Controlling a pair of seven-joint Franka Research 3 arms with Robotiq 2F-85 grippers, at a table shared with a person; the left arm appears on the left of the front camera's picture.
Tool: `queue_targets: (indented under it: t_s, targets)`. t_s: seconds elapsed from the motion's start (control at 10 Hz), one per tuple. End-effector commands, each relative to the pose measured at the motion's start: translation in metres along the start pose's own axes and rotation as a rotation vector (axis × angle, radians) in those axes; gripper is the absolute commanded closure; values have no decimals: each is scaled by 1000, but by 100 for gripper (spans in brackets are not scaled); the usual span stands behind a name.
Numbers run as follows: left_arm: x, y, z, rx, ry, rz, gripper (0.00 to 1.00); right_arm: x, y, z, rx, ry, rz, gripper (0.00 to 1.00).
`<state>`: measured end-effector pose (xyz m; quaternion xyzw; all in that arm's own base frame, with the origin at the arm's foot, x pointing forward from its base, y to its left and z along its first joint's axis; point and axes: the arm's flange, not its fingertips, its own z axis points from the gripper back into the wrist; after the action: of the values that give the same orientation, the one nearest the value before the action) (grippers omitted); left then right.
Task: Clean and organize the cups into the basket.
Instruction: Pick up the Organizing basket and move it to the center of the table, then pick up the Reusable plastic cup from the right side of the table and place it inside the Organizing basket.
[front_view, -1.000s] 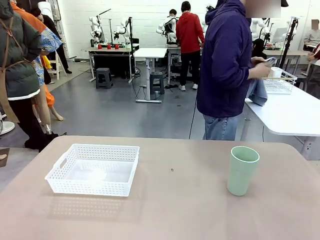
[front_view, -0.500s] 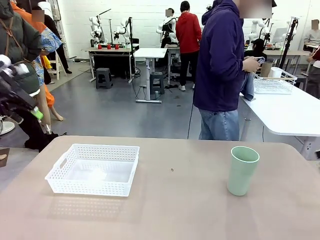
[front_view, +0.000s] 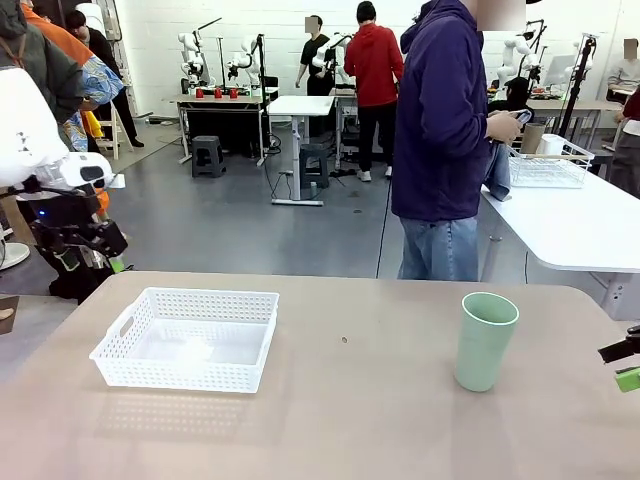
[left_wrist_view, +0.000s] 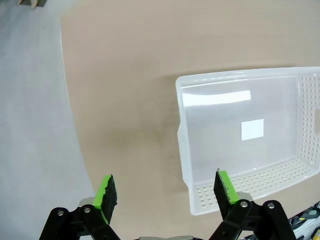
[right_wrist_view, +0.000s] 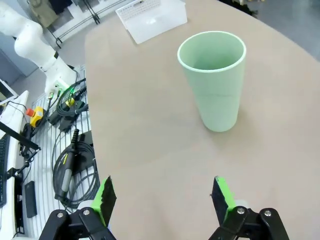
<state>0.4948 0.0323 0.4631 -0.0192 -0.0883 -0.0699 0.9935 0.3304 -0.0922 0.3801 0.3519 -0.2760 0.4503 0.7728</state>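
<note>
Standing upright near the beige table's (front_view: 350, 430) right side, the tall pale mint-green plastic tumbler (front_view: 485, 340) is sitting well apart from the shallow white lattice-sided plastic basket (front_view: 180, 375) at the left. The left gripper (left_wrist_view: 164, 186) and the right gripper (right_wrist_view: 162, 195) are both holding their fingers spread, empty. Nudging the light, tall tumbler sideways is risking a topple. Both arms are coming into the front view, absent a second ago.

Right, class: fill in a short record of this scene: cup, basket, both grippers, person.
cup: green, upright, empty, right side of the table
basket: white, empty, left side of the table
left gripper: open, in the air near the basket
right gripper: open, pointed at the cup, not touching
person: standing beyond the far edge, side-on
</note>
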Motion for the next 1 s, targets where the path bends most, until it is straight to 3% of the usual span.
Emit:
queue_targets:
  t_s: [0.0,0.1,0.5,0.6,0.9]
  targets:
    - [-9,-4,-16,66,-19,-10,0,6,-2,-1,-29,20,15,0]
    - [0,0,0,0,0,0,0,6,-2,-1,-29,20,15,0]
    - [-1,-1,-5,15,-5,-3,0,3,-2,2,-19,6,9,0]
    - [-14,4,-17,27,5,62,0,5,-22,-16,-61,2,73,0]
    - [-24,-6,-17,42,15,69,0,16,-64,-54,46,-57,150,0]
